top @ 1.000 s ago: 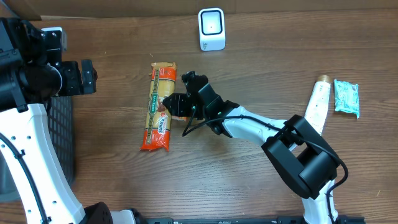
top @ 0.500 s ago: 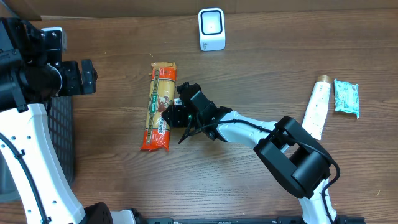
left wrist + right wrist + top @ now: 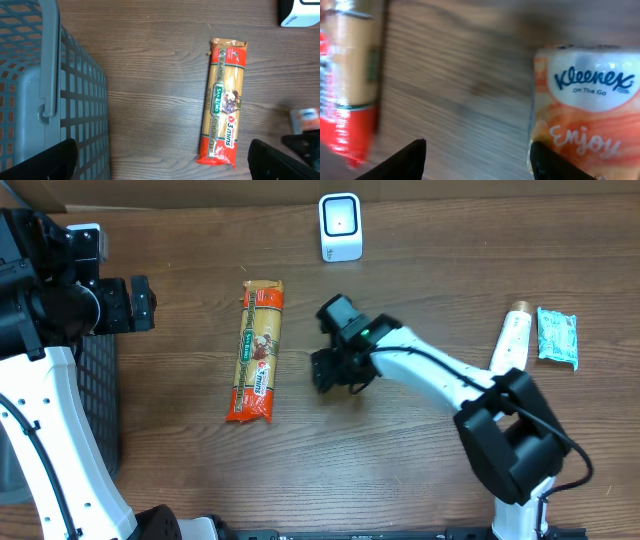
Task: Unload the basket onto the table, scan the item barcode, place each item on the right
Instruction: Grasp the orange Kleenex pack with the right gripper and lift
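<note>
Wood table [image 3: 400, 480] all round. Right arm [image 3: 430, 370] reaches left across it with the elbow bent, right tool [image 3: 328, 370] spread, only bare wood between its tips. Left tool [image 3: 162, 152] hangs wide by the basket [image 3: 30, 75]. Only the wrist cams catch the Kleenex pack [image 3: 587, 105], on the table just beside the right tool, right of the spaghetti [image 3: 256, 350].
</note>
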You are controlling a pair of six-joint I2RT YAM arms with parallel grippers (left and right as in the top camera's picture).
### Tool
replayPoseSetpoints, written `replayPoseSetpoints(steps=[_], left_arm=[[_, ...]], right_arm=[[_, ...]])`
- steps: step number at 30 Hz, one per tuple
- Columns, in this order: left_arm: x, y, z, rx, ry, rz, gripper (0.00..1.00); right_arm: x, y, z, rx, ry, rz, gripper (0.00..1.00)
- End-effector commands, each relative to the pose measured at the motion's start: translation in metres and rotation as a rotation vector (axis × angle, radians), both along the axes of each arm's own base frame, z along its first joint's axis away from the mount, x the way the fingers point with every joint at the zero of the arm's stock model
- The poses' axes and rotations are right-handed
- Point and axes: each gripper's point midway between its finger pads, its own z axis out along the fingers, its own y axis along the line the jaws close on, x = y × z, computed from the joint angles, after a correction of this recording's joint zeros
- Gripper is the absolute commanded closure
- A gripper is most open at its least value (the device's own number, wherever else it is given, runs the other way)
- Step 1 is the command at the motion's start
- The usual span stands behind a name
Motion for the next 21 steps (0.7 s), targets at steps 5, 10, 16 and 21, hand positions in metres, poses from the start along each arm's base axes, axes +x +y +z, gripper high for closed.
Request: replayPoseSetpoints(steps=[5,10,16,21], left_arm=[[0.002,-0.003,-0.003,-0.001,0.007,-0.023,0.00],[0.002,-0.003,-0.003,-0.001,0.007,-0.023,0.00],[0.002,-0.003,-0.003,-0.001,0.007,-0.023,0.00],[0.002,-0.003,-0.003,-0.001,0.007,-0.023,0.00]], right_arm=[[0.006,0.005,0.031,0.033,-0.098,0.151,0.32],[-0.004,0.011,0.018,0.016,-0.079,0.188,0.35],[-0.015,-0.004,-0.010,-0.052,-0.001,0.185,0.35],[-0.003,-0.036,-0.013,-0.133,0.008,0.122,0.34]])
